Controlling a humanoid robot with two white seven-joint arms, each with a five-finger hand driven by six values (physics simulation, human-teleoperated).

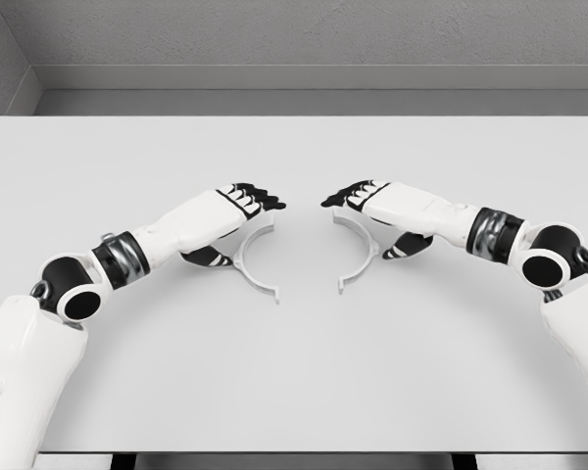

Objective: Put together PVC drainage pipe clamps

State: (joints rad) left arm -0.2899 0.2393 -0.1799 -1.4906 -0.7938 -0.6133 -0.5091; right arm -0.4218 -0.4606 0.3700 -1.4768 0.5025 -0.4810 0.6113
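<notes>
White counter [294,392]. Left clamp half [256,267], centre, 9 o'clock; left hand [237,211] over it, fingers extended, gripping nothing. Right clamp half [359,255], 3 o'clock; right hand [372,204] likewise.

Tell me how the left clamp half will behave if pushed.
The left clamp half is a thin flat arc, so it will likely slide on the smooth table, not roll. Pushed off-centre, it may pivot. It looks light and probably stiff.

clamp halves: 2 — left one [258,266], right one [360,253] | hands: 2 — left [237,208], right [372,203] | table [294,382]: 1
</notes>
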